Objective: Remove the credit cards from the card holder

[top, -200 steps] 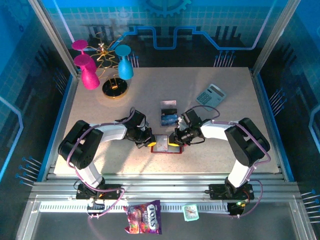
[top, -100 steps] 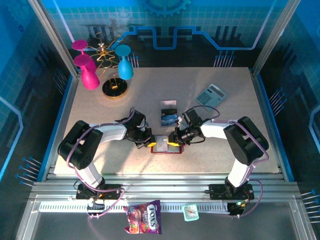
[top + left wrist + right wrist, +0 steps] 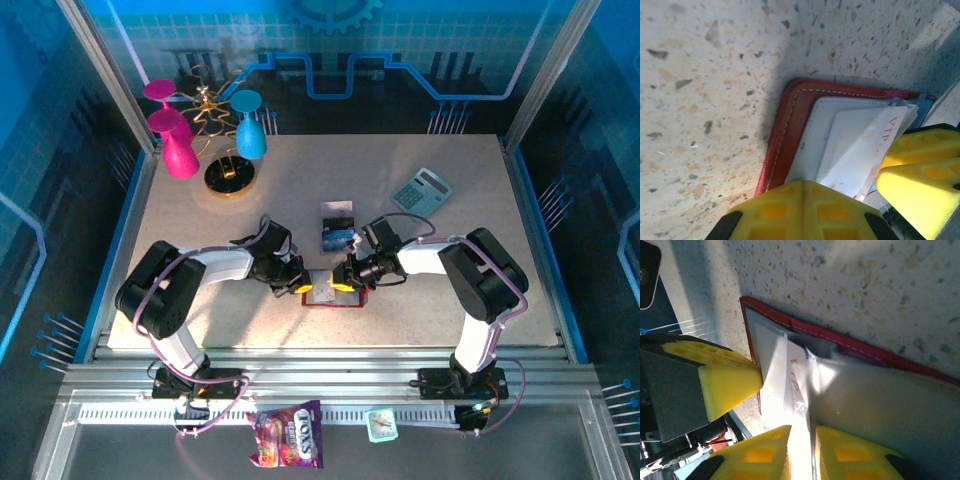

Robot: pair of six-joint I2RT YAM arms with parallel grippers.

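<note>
The red folding card holder (image 3: 325,293) lies toward six o'clock on the table (image 3: 200,220), a white plastic VIP card (image 3: 860,150) half out. The left gripper (image 3: 300,285), closed, pins it from nine o'clock. The right gripper (image 3: 812,450), at three, is part open around the card's edge. A thin hold could slip if the pocket drags.

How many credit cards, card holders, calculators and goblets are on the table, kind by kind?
Credit cards: 3 (2 loose, 1 pocketed)
Card holder: 1
Calculator: 1
Goblets: 3 (2 pink, 1 blue)
Total: 8
</note>
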